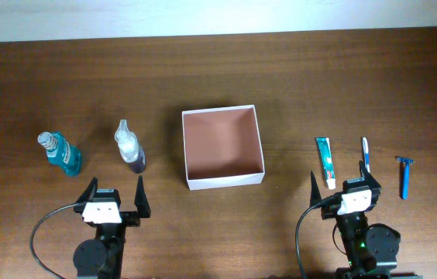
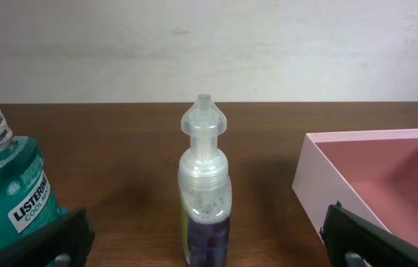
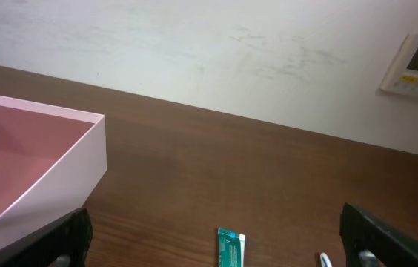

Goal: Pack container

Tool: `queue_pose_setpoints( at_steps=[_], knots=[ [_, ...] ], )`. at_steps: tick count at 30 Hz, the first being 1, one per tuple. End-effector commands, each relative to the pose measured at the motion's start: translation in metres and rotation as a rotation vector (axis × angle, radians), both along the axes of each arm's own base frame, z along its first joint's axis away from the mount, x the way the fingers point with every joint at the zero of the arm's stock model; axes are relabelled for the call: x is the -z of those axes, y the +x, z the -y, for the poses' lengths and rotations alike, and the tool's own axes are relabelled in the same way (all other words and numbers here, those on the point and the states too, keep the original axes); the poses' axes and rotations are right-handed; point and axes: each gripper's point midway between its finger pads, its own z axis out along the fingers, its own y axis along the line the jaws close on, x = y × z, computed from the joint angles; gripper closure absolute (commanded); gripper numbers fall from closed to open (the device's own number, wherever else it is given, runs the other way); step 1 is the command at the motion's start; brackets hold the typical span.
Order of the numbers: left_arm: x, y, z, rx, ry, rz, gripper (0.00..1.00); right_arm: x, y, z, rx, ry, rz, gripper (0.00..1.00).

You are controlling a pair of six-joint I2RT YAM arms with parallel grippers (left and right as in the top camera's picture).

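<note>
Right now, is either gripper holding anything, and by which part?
Nothing held: left gripper and right gripper are both open and empty.

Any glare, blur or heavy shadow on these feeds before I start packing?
Overhead: even light, sharp, no glare on the container. Left wrist: pump bottle and mouthwash bottle label both crisp. Right wrist: clear, but the toothpaste tube is cropped by the lower edge.

A blue mouthwash bottle (image 1: 62,153) and a clear pump bottle (image 1: 129,147) stand upright on the wooden desk (image 1: 218,70). A toothpaste tube (image 1: 325,161), toothbrush (image 1: 366,153) and blue razor (image 1: 405,178) lie side by side.
</note>
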Motion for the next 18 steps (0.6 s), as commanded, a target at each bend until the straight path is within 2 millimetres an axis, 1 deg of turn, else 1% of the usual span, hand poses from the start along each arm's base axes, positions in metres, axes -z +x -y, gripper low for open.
queue_pose_setpoints(
  at_steps=[1, 11, 12, 15, 18],
  knots=[
    [0.0009, -0.0002, -0.0010, -0.003, 0.016, 0.002, 0.01, 0.0012, -0.0007, -0.0035, -0.018, 0.004, 0.000, 0.01],
    [0.0009, -0.0002, -0.0010, -0.003, 0.016, 0.002, 0.00, 0.0012, -0.0008, -0.0045, -0.024, 0.008, 0.000, 0.01],
    [0.0009, -0.0002, -0.0010, -0.003, 0.015, 0.002, 0.01, 0.0012, -0.0008, -0.0043, -0.019, 0.069, -0.008, 0.01],
    [-0.0003, -0.0002, -0.0012, -0.004, 0.011, 0.006, 0.00, 0.0031, -0.0002, -0.0033, -0.009, 0.114, -0.022, 0.01],
    [-0.0060, -0.0029, -0.0012, -0.006, -0.024, -0.010, 0.01, 0.0036, -0.0017, -0.0034, -0.002, 0.185, -0.062, 0.01]
  ],
)
